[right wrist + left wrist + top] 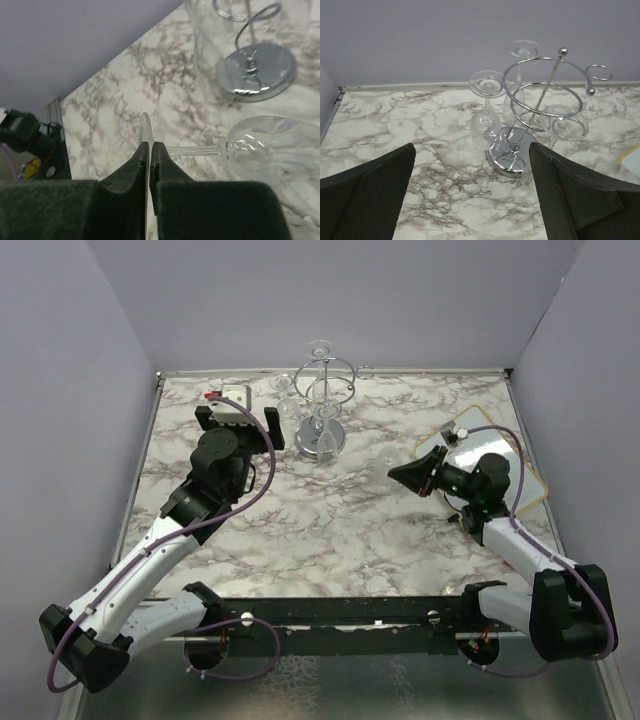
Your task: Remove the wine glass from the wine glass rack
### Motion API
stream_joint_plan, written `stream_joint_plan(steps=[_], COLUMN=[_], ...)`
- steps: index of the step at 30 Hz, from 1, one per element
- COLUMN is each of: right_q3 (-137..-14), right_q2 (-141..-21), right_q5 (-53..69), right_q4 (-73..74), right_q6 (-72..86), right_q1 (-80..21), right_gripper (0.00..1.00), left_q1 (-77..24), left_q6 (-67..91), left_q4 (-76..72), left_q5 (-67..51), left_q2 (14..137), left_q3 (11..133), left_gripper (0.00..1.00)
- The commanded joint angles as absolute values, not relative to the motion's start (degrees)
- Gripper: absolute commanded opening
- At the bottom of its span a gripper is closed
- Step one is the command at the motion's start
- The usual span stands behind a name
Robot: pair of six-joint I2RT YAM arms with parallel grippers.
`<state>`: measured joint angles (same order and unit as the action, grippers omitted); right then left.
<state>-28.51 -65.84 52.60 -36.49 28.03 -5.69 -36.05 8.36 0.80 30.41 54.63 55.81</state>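
The chrome wine glass rack (322, 405) stands at the back middle of the marble table, with clear wine glasses hanging upside down from its ring arms. It also shows in the left wrist view (540, 100), with a hanging glass (486, 122) on its left side. My right gripper (400, 472) is to the right of the rack, clear of it, and is shut on the round foot of a wine glass (265, 145). The glass is held sideways well above the table, bowl pointing toward the rack base (260, 70). My left gripper (238, 423) is open and empty, left of the rack and facing it.
A white board with a yellow rim (530, 475) lies at the right, under the right arm's wrist. Grey walls close the table at the back and both sides. The rack's mirrored base (512, 155) sits between the left fingers' line of sight.
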Motion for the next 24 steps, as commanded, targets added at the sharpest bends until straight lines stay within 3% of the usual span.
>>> stream_joint_plan(steps=[1,9,24], right_q3=[-22.0,-17.5,-13.8], right_q2=[-60.8,-45.4,-42.9], right_q5=[59.1,60.8,64.4], right_q4=[-46.6,-30.6,-36.0], right_q6=[21.6,-4.7,-15.2], right_q1=[-10.3,-19.6,-28.4], right_gripper=[0.01,0.01,0.01], left_q1=[-36.4,-36.4,-36.4], left_q6=[10.6,19.7,37.3], left_q4=[2.4,14.3,19.8], left_q5=[27.0,18.2,3.3], left_q2=[55.1,52.5,49.7], left_q3=[57.5,56.5,55.2], left_gripper=[0.99,0.99,0.99])
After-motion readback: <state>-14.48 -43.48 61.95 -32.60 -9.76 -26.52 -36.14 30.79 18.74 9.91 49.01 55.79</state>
